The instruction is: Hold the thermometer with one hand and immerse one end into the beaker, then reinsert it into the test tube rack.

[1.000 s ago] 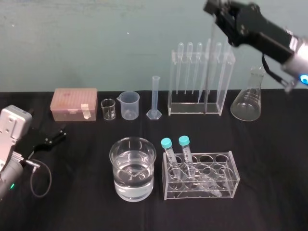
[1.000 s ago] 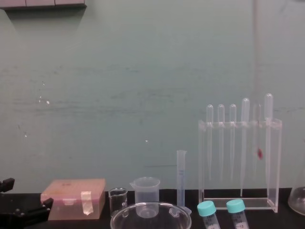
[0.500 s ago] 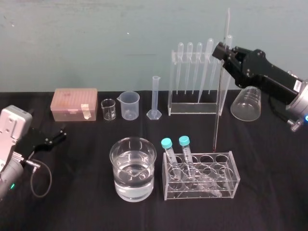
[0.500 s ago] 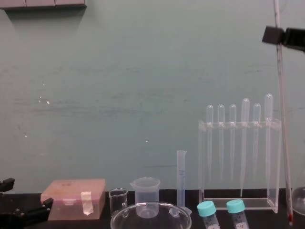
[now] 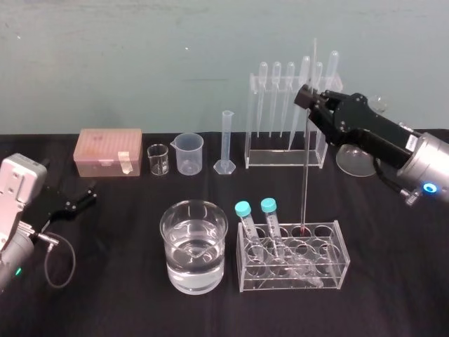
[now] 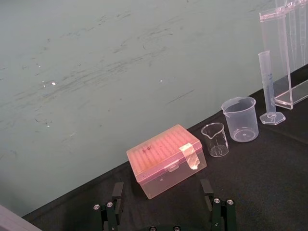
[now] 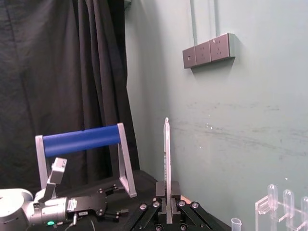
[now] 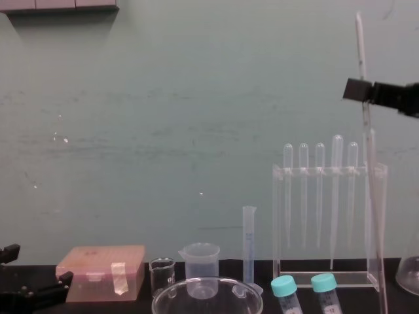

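Observation:
My right gripper (image 5: 306, 98) is shut on the thermometer (image 5: 304, 182), a long thin glass rod hanging nearly upright in front of the tall clear test tube rack (image 5: 284, 157). Its red lower end sits over the back row of a low tube rack. From the chest, the right gripper (image 8: 359, 90) grips the thermometer (image 8: 361, 52) high up, above the right end of the test tube rack (image 8: 327, 171). In the right wrist view the thermometer (image 7: 166, 159) rises from between the fingers. The beaker (image 5: 168, 239) with water stands at front centre, left of the rod. My left gripper (image 5: 77, 200) rests open at the far left.
A low tube rack (image 5: 337, 256) with two blue-capped tubes stands right of the beaker. Along the back are a pink box (image 5: 109, 151), a tiny glass beaker (image 5: 158, 159), a plastic beaker (image 5: 189, 153), a graduated cylinder (image 5: 226, 144) and a flask (image 5: 354, 163). Pipettes hang in the tall rack.
My right gripper came down with the thermometer. The left arm has not moved.

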You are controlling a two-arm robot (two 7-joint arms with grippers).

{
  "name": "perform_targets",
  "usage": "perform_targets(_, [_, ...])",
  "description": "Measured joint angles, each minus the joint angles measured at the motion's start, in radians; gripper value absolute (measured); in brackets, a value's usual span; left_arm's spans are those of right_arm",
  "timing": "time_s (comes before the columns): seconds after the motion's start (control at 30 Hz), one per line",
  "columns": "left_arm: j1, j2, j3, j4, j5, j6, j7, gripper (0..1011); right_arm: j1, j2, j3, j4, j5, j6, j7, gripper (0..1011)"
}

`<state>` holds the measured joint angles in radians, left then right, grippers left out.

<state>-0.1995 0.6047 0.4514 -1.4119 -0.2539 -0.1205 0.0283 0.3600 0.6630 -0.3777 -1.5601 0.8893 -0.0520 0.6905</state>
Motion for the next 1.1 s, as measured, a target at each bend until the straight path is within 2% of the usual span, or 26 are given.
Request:
perform_targets(0.37, [0.000,0.000,0.000,0.000,0.000,0.000,0.000,1008,0.018,-0.038,-0.035,0.084,-0.036,0.000,0.033,51])
perform_targets(0.67, [0.000,0.000,0.000,0.000,0.000,0.000,0.000,1008,0.024,-0.055,-0.059,0.138,-0.065,0.003,0.049,51])
perform_targets(1.1, [0.000,0.000,0.000,0.000,0.000,0.000,0.000,1008,0.032,-0.071,-0.066,0.170,-0.098,-0.008,0.054,51])
